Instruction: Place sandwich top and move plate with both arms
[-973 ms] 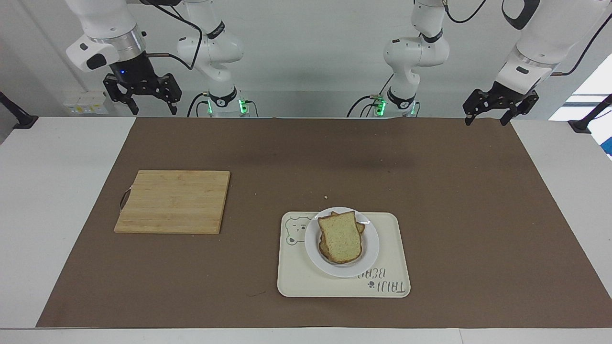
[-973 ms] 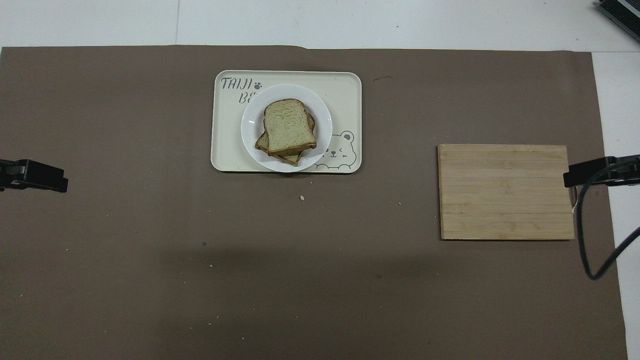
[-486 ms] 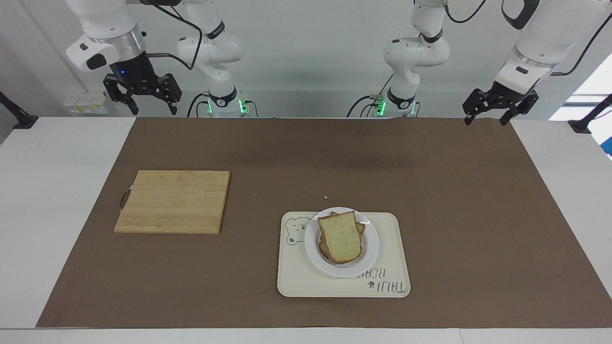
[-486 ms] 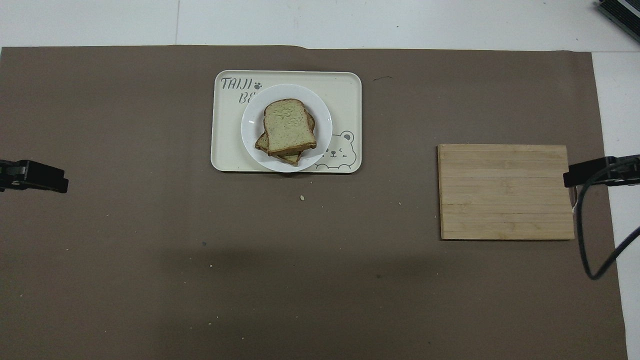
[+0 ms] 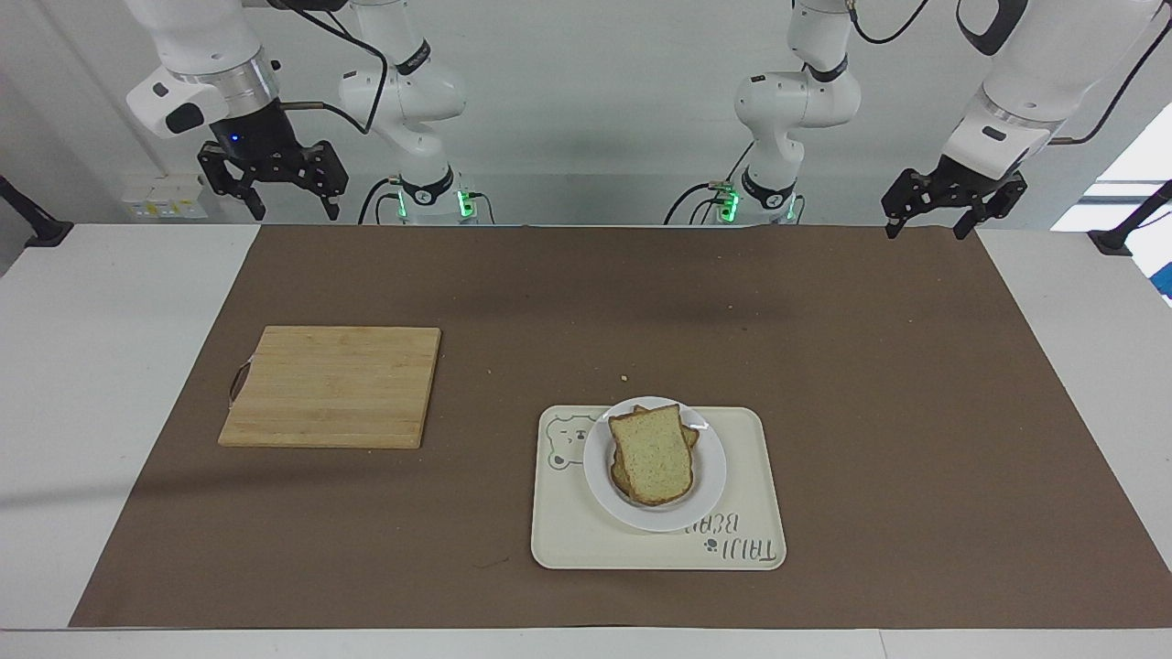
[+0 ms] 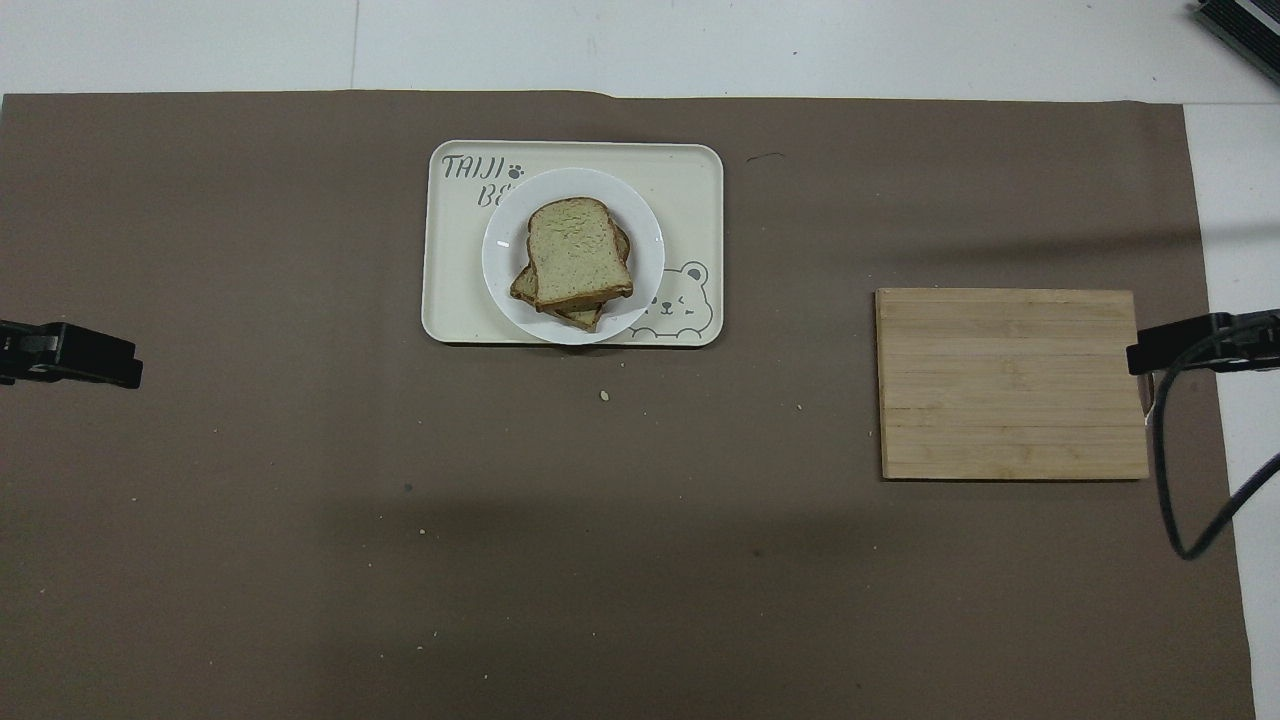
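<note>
The sandwich top [image 5: 652, 453], a pale speckled slice with a brown crust, lies on a stack of other slices on the small white plate [image 5: 710, 485]. It also shows in the overhead view [image 6: 578, 252], as does the plate [image 6: 646, 238]. My left gripper [image 5: 925, 231] hangs open and empty above the mat's edge at the left arm's end, by the robots; its tip shows in the overhead view [image 6: 75, 355]. My right gripper [image 5: 293, 212] hangs open and empty at the right arm's end, and its tip shows in the overhead view [image 6: 1190, 345]. Both are well apart from the plate.
The plate stands on a cream rectangular tray with a bear drawing [image 5: 753, 467], also in the overhead view [image 6: 690, 190]. A wooden cutting board [image 5: 330, 386] lies toward the right arm's end, also in the overhead view [image 6: 1010, 385]. A brown mat [image 5: 824, 348] covers the table; a few crumbs lie on it.
My left gripper has drifted very slightly toward the table's middle. The right gripper, the plate and the bread have not moved.
</note>
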`<state>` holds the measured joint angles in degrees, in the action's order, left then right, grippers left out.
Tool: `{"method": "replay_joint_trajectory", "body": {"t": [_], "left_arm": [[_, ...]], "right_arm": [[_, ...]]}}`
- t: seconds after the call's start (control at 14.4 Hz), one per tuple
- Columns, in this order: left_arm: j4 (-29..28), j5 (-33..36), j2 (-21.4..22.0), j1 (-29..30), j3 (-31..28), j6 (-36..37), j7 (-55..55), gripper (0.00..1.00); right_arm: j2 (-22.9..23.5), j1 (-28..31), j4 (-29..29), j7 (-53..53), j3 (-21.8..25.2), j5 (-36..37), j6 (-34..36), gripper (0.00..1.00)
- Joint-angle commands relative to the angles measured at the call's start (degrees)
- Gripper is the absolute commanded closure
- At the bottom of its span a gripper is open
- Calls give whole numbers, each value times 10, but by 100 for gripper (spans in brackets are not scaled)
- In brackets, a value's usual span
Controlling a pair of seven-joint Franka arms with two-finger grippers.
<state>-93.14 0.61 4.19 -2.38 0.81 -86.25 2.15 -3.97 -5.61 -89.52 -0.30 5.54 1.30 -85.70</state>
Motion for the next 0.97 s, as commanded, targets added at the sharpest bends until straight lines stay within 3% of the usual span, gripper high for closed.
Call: {"method": "replay_joint_trajectory", "body": {"t": [0.0, 0.9], "left_arm": [[-8, 1, 11, 3, 3, 5, 5, 0], [3, -21, 5, 2, 3, 1, 3, 0]], "right_arm": [[-11, 9, -12, -18, -4, 6, 3, 0], [-11, 9, -12, -18, -4, 5, 3, 0]]}}
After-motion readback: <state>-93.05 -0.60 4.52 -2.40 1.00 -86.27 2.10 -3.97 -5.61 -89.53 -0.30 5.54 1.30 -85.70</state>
